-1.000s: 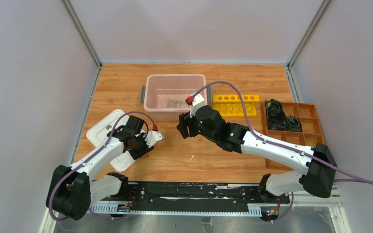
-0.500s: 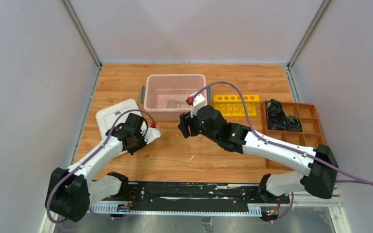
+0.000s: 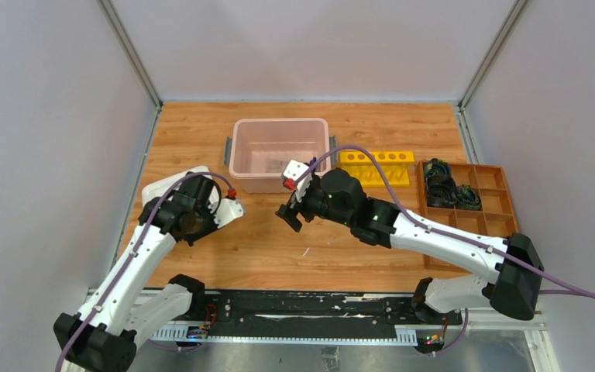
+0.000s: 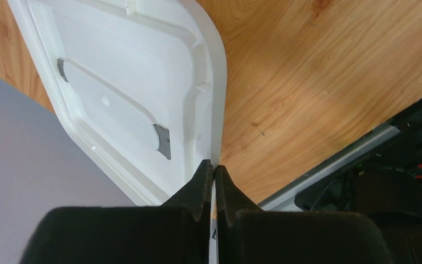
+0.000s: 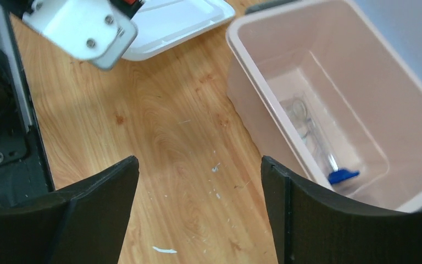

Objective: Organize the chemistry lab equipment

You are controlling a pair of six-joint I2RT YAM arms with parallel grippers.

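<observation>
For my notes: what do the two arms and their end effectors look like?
The left arm and right arm: white links, black joints and bases. A purple cable runs along each, ending in a red plug near the wrist. The left end effector and right end effector each have two black fingers.

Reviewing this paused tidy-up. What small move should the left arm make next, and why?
Probably swing the lid right, toward the bin: the left gripper is shut on the lid's edge, the bin stands uncovered with clear items inside, and the right gripper hangs open, empty.
</observation>
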